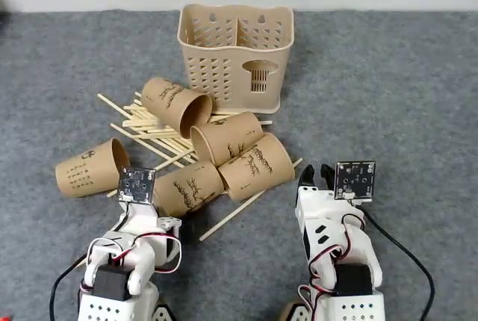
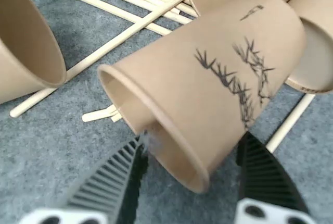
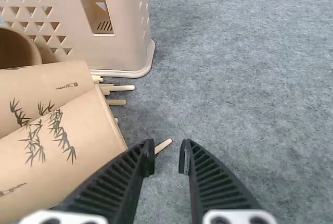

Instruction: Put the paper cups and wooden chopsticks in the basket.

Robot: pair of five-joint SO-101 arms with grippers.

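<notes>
A beige slotted basket (image 1: pixel 235 56) stands upright at the back of the table. Several brown paper cups lie on their sides in front of it, over a scatter of wooden chopsticks (image 1: pixel 153 131). My left gripper (image 2: pixel 192 143) is open, its jaws straddling the mouth end of one cup (image 2: pixel 218 73), the front one of the pile (image 1: pixel 190 187). My right gripper (image 3: pixel 165 157) is low over the mat beside another cup (image 3: pixel 52 135), fingers a little apart and holding nothing. A chopstick tip (image 3: pixel 163 145) lies just beyond them.
Grey mat (image 1: pixel 388 97) covers the table, with bare room to the right of the pile. One cup (image 1: pixel 89 168) lies apart at the left. The basket's wall (image 3: pixel 119 26) rises close behind the right-hand cups.
</notes>
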